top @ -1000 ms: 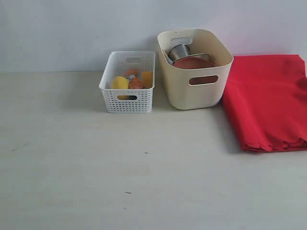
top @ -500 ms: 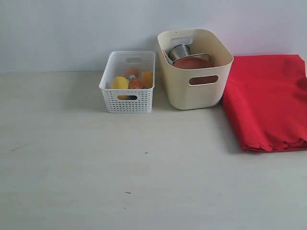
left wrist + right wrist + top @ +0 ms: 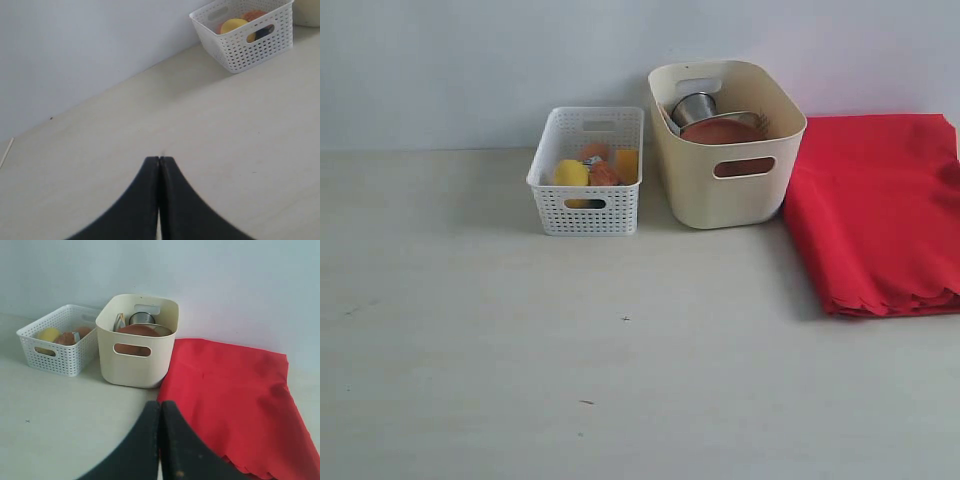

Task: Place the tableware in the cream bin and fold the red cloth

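1. Left wrist view shows my left gripper pressed fully closed, fingers meeting, holding nothing, above the bare table; the white perforated basket sits well ahead of it.
2. My right gripper is likewise closed and empty.
3. Ahead of it stands the cream bin, holding the steel cup and round brown plate.
4. Just beside the bin, the red cloth lies folded flat, its long axis running from near the right gripper toward the wall, scalloped edge nearest the gripper.

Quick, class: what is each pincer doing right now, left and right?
Left pincer: closed, holding nothing.
Right pincer: closed, holding nothing.
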{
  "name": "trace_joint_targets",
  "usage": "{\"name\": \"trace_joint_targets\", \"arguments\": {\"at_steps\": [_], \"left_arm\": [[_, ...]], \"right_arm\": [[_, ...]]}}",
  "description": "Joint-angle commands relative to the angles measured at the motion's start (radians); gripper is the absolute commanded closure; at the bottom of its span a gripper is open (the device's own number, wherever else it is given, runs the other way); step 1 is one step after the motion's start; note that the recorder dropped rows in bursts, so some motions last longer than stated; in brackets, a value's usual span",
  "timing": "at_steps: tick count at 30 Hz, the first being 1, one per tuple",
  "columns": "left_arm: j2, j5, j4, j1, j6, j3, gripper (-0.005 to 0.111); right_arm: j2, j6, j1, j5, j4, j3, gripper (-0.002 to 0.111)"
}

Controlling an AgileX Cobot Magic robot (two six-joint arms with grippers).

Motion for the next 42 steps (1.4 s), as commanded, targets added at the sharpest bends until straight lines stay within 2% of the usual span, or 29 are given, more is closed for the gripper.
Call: {"name": "trace_joint_targets", "arguments": {"at_steps": [1, 17, 24, 32, 37, 42], "left_arm": [[-0.005, -0.011, -0.004, 0.003, -0.007, 0.004, 0.106], [-0.005, -0.011, -0.027, 0.003, -0.007, 0.004, 0.106], [-0.005, -0.011, 0.073, 0.003, -0.007, 0.004, 0.106], [-0.005, -0.011, 0.077, 0.003, -0.004, 0.004, 0.106], [-0.005, -0.011, 0.073, 0.003, -0.154, 0.004, 0.106], [-0.005, -0.011, 0.139, 0.003, -0.496, 0.004, 0.106]], "right_arm": [[-0.006, -0.001, 0.002, -0.01, 0.006, 0.002, 0.108], [-0.006, -0.001, 0.002, -0.01, 0.006, 0.002, 0.108], [-0.006, -0.001, 0.002, -0.01, 0.006, 0.002, 0.108], [-0.006, -0.001, 0.002, -0.01, 0.006, 0.002, 0.108], [-0.006, -0.001, 0.002, -0.01, 0.006, 0.002, 0.108], [-0.006, -0.001, 0.002, -0.01, 0.006, 0.002, 0.108]]}}
